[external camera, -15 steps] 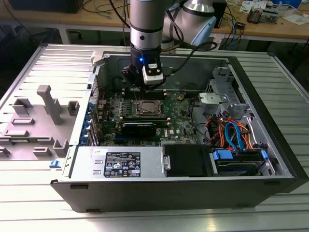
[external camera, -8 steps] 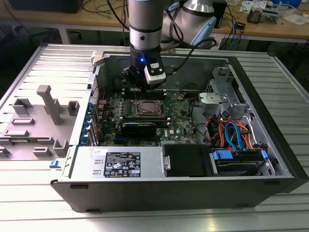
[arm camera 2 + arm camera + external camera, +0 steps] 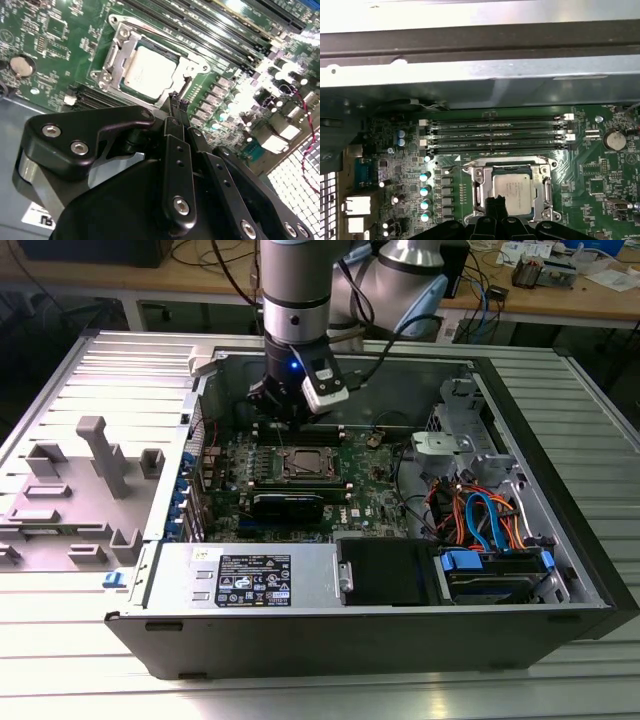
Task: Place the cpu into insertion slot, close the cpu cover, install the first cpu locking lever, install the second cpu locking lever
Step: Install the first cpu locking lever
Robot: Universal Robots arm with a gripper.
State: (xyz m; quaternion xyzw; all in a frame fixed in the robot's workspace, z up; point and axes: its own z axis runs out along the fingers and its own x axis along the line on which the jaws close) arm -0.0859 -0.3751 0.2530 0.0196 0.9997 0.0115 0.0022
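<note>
The silvery, flat square metal cpu sits in the dark-rimmed insertion slot mid green motherboard, with the grey steel cpu cover flat around it. The matte black gripper is at the cover's edge, its fingertips pinched together and empty.

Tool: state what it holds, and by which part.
Nothing visible is held: the tool is shut and empty at the edge of the cpu cover, which frames the seated cpu.
</note>
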